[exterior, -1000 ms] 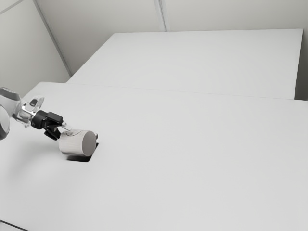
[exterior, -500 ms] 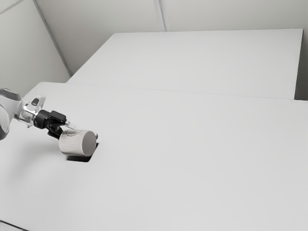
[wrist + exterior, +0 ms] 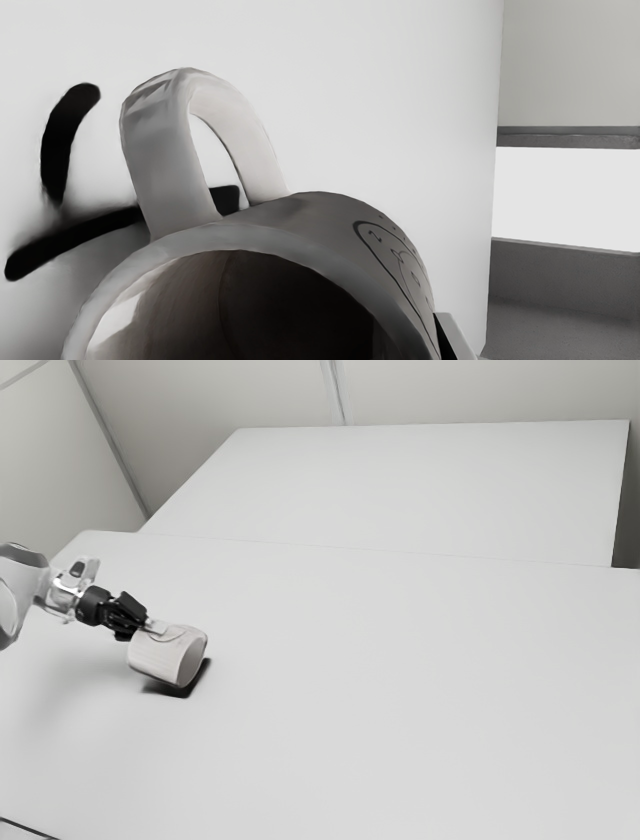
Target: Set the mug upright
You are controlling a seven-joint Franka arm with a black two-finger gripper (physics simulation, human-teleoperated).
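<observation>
Mug (image 3: 160, 658) tipped over here on the exterior view's left, mouth toward me, and my gripper (image 3: 155, 628) has its wall pinched, fingers nearly together!

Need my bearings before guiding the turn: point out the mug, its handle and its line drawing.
Mug (image 3: 157, 656): exterior view, on the side of its body.
Handle (image 3: 162, 155): wrist view, on its leg nearer the camera.
Line drawing (image 3: 401, 267): wrist view, within its outline.
</observation>
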